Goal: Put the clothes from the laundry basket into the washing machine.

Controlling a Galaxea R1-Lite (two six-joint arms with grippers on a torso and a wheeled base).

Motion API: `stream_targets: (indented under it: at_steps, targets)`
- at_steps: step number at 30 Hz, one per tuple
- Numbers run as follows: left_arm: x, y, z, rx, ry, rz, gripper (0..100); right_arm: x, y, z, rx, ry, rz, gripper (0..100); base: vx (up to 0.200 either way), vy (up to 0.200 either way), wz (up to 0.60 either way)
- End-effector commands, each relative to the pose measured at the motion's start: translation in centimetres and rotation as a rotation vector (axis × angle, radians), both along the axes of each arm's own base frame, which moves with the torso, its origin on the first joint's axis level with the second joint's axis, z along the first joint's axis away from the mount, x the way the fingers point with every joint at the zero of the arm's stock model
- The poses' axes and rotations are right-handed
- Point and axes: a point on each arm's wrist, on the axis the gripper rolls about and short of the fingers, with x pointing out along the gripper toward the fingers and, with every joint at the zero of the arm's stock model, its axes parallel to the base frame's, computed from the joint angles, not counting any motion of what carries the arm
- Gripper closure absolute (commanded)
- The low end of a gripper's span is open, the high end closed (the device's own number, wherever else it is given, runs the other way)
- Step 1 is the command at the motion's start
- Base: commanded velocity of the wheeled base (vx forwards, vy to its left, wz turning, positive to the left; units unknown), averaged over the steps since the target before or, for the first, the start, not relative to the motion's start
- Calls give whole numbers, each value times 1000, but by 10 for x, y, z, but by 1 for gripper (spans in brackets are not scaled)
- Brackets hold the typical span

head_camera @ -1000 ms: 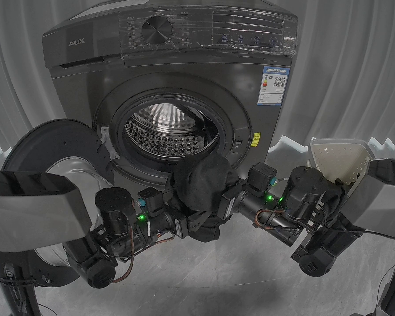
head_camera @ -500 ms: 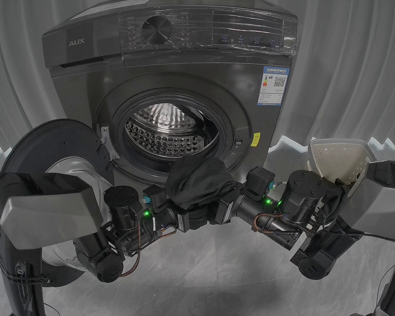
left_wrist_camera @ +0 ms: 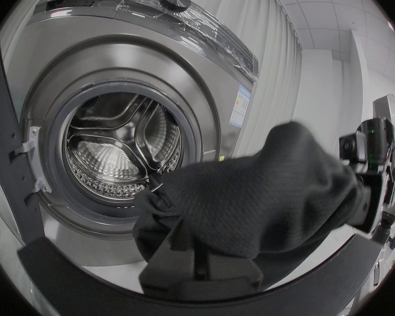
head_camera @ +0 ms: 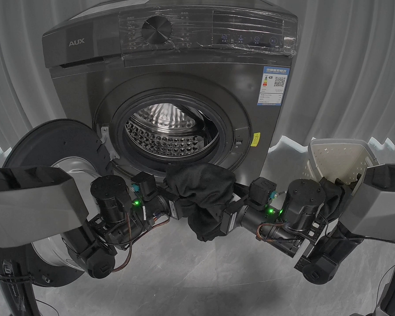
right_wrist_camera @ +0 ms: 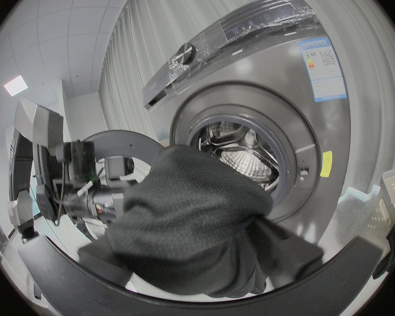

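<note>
The washer (head_camera: 162, 73) stood with its door (head_camera: 52, 148) swung wide to the left and the steel drum (head_camera: 171, 130) bare to view. Just in front of the opening, at its lower lip and not inside, a black garment (head_camera: 204, 189) hung bunched between the two arms. It lay draped over the left hand (head_camera: 176, 207) on one side and the right hand (head_camera: 227, 213) on the other, with a fold drooping below them toward the floor. The cloth covered the fingertips, but the left hand was nearly shut, holding it, while the right was opening to let it go. In the wrist views the garment (left_wrist_camera: 259, 198) (right_wrist_camera: 188, 216) sat humped between camera and drum. To the right stood the white basket (head_camera: 338, 154), with more dark cloth (head_camera: 335, 194) at its rim.
</note>
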Motion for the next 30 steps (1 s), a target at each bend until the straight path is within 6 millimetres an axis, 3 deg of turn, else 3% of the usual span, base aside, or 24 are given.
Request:
stream_targets:
  at_steps: [1, 6, 15, 23, 30]
  targets:
    - [-12, 8, 23, -36, -34, 5, 100, -16, -23, -28, -114, 118, -18, 0, 0, 0, 0]
    - [-27, 16, 39, -75, -39, 11, 100, -36, -33, -42, -174, 181, 21, 0, 0, 0, 0]
    - [-43, 20, 46, -83, -36, -2, 100, -46, -31, -32, -169, 155, 72, 0, 0, 0, 0]
    - [-55, 31, 54, -106, -30, 16, 100, -65, -49, -38, -227, 203, 68, 0, 0, 0, 0]
    - [-72, 44, 67, -126, -55, 123, 100, -61, -85, -3, -143, 137, -89, 0, 0, 0, 0]
